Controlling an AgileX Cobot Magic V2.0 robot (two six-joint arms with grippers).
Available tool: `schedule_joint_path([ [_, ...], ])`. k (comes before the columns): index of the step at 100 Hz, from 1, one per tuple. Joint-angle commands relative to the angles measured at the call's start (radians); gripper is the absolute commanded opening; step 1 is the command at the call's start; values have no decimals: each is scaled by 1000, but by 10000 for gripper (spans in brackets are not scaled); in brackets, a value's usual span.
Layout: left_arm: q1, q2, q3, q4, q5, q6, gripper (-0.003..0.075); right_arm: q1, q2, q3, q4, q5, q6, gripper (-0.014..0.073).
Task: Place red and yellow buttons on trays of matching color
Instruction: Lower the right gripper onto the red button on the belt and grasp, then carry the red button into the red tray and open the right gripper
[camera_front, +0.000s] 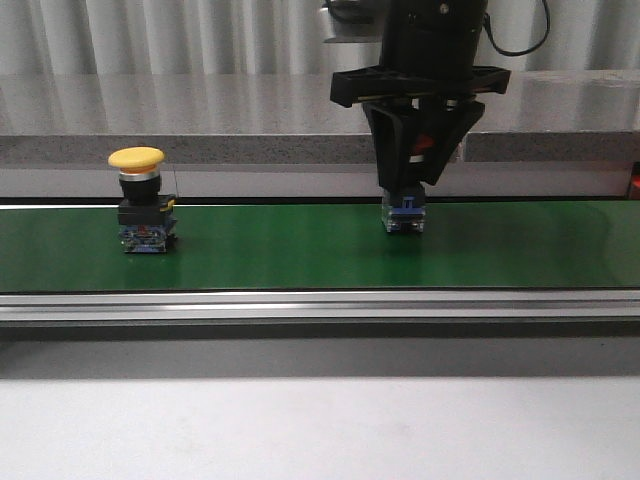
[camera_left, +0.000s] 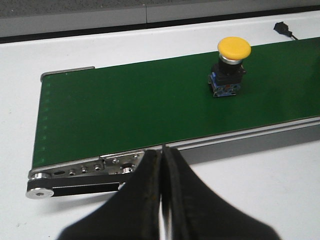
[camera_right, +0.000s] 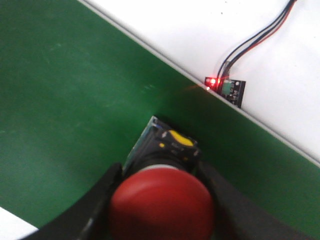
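The red button (camera_right: 162, 205) stands on the green conveyor belt (camera_front: 300, 245). My right gripper (camera_right: 161, 176) comes down over it, one finger pressed against each side of the red cap. In the front view only the button's blue base (camera_front: 403, 213) shows below the right gripper (camera_front: 405, 178). The yellow button (camera_front: 136, 158) stands upright on the belt at the left, and also shows in the left wrist view (camera_left: 234, 48). My left gripper (camera_left: 162, 152) is shut and empty over the white table, near the belt's end. Only the edge of a red tray is in view, at the far right.
The belt's metal rail (camera_front: 320, 305) runs along the front edge. A small sensor board with a red light (camera_right: 226, 88) and wires sits beside the belt. A black plug (camera_left: 282, 29) lies on the white table beyond the belt.
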Motion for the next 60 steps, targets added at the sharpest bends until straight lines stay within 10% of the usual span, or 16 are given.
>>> schedule_joint_path([
  [1,-8,5,-26,-17,-64,1,-20,-1,-64,-32,-4,-20,-8,141],
  [60,-8,5,-26,-17,-64,1,-20,-240,-230,-32,-4,43,93,141],
])
